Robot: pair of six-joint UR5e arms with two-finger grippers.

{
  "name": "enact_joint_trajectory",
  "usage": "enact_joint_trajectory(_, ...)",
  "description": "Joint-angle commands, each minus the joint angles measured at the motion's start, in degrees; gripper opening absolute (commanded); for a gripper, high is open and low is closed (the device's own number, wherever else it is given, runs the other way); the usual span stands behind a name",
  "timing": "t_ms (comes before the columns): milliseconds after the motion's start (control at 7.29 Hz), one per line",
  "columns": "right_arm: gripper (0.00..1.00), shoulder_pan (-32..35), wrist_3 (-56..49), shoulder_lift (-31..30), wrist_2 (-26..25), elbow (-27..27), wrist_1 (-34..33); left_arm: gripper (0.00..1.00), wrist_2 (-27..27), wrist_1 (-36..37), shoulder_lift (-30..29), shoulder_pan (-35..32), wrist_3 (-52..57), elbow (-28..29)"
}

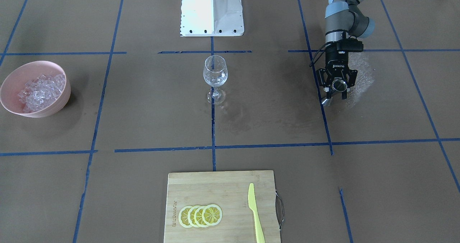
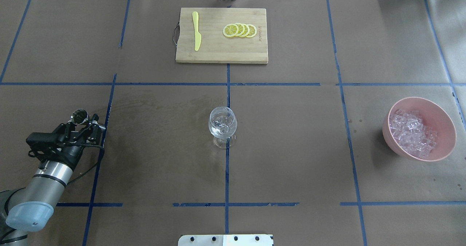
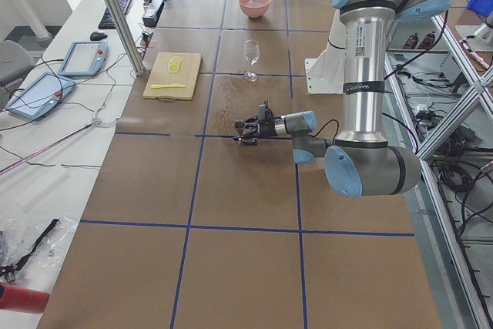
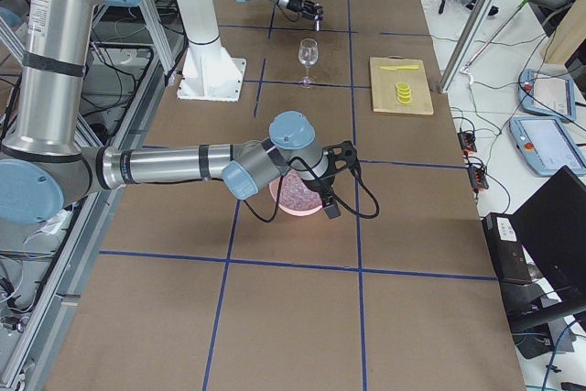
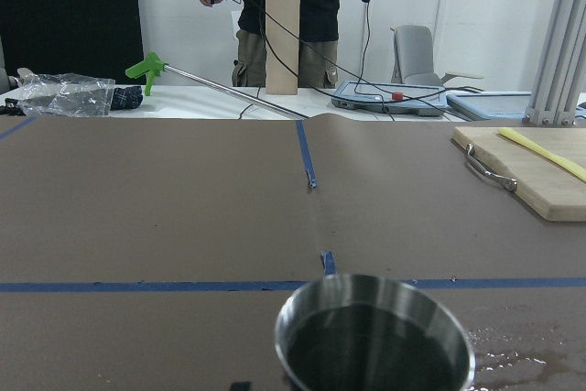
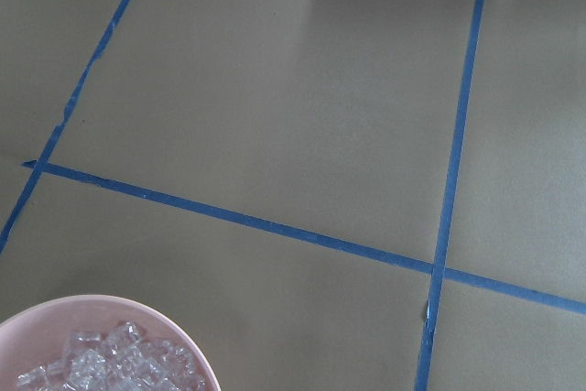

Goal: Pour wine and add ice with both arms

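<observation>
My left gripper [image 1: 336, 89] [image 2: 83, 121] is part open around a small metal measuring cup [image 1: 337, 85] [image 2: 79, 116], standing upright on the table, far to the left of the wine glass [image 1: 215, 72] [image 2: 222, 124]. The left wrist view shows only grey metal in the cup. The clear glass stands upright at the table's middle. Ice [image 1: 41, 92] [image 2: 413, 131] [image 6: 110, 368] fills a pink bowl [image 1: 21, 68] [image 2: 437, 104] [image 6: 179, 331]. My right gripper [image 4: 341, 155] shows only in the exterior right view, near the bowl. It is open.
A wooden cutting board [image 1: 215, 189] [image 2: 218, 51] lies at the table's far edge with lemon slices [image 1: 200, 215] [image 2: 240, 30] and a yellow knife [image 1: 255, 214] [image 2: 196, 35]. The white pedestal [image 1: 212, 9] stands on the near side of the glass. Wet marks show around the glass.
</observation>
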Motion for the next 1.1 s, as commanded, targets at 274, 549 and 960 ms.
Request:
enact_joint_trajectory(274, 1.00, -0.03, 0.00, 0.00, -0.14, -1.05, 0.13, 0.61, 1.08, -0.04, 0.00, 2.21, 0.26, 0.22)
enact_joint_trajectory(549, 1.00, 0.05, 0.00, 0.00, -0.14, -1.05, 0.13, 0.44, 1.87, -0.04, 0.09, 2.21, 0.26, 0.39)
enact_joint_trajectory(960, 1.00, 0.05, 0.00, 0.00, -0.05, -1.05, 0.13, 0.37, 2.31, -0.04, 0.09, 2.39, 0.35, 0.66)
